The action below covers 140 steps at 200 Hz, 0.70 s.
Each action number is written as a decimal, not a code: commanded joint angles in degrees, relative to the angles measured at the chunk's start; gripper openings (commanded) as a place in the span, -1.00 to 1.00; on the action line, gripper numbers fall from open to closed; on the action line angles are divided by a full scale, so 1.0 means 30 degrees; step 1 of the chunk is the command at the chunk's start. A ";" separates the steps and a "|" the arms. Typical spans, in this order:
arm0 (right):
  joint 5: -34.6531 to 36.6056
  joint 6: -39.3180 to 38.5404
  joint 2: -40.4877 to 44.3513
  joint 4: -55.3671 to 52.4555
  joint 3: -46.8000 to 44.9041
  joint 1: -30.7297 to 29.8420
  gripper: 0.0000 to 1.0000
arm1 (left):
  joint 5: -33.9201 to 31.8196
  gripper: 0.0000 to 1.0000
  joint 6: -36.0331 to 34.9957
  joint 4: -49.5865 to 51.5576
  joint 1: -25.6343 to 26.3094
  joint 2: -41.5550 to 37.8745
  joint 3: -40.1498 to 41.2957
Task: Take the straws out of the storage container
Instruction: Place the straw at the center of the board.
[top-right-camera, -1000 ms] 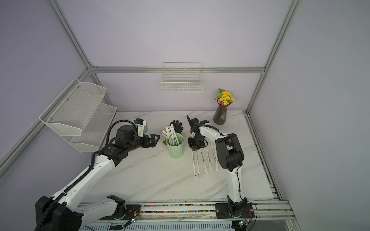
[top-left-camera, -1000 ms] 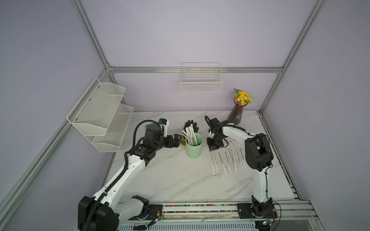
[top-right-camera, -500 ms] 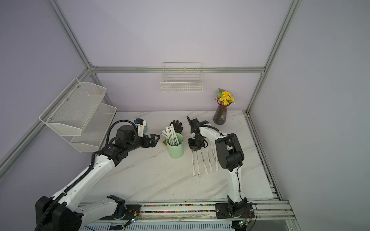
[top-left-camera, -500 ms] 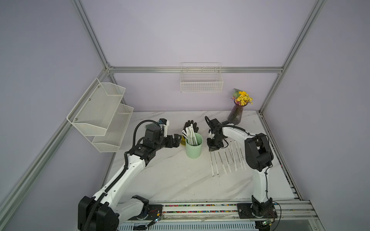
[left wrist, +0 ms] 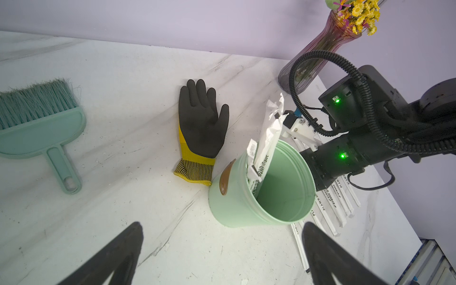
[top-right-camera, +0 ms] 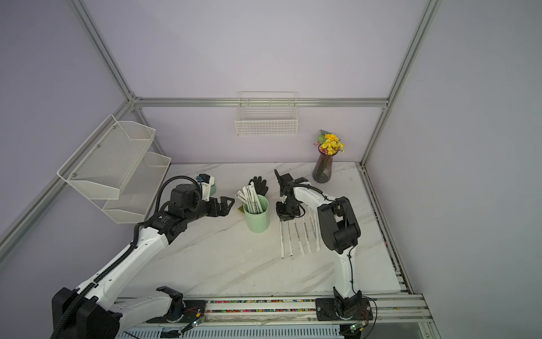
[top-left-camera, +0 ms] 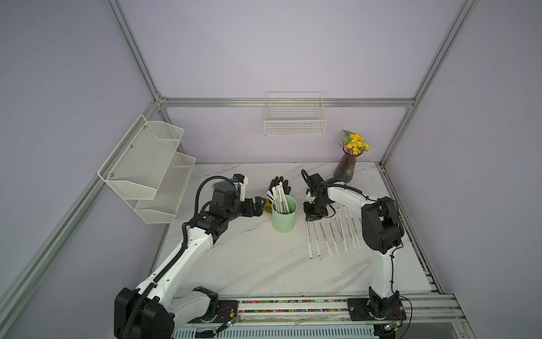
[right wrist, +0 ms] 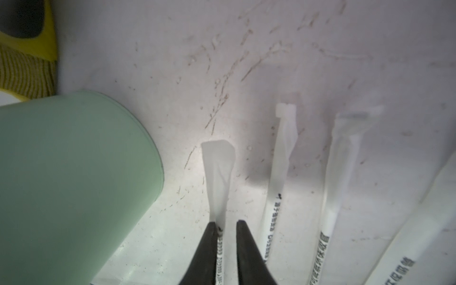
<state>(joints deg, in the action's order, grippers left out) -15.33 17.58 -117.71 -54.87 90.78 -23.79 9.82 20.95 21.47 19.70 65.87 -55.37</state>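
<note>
Right gripper (right wrist: 226, 223) jaws parting around laid straw (right wrist: 218, 172); left gripper (top-left-camera: 259, 204) unmoved, wide.

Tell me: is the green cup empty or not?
Not empty. Several wrapped straws stand inside the green cup, leaning against its rim.

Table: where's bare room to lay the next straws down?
Bare: the wide table top bordered by the cup, the laid straws and the front rail. Crowded: next to the cup, where the right claw sits over the nearest laid straw; behind the cup lies the glove.
</note>
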 commanded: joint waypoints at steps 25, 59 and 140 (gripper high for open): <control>-0.1026 0.0291 0.0947 0.0907 -0.0345 0.0137 -0.59 | 0.0048 1.00 -0.0011 -0.0625 0.0053 -0.0422 0.0410; -0.2119 0.0513 0.1238 0.1684 -0.0688 0.0309 -0.58 | 0.0056 1.00 -0.0033 -0.0625 0.0053 -0.0451 0.0411; -0.4541 0.1088 0.1524 0.3600 -0.1766 0.0516 -0.58 | 0.0061 0.99 -0.0011 -0.0625 0.0054 -0.0437 0.0441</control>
<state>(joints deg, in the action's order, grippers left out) -26.04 19.77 -115.57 -47.09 86.28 -22.52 9.80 20.95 21.50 19.70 65.87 -55.37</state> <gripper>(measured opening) 0.213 0.993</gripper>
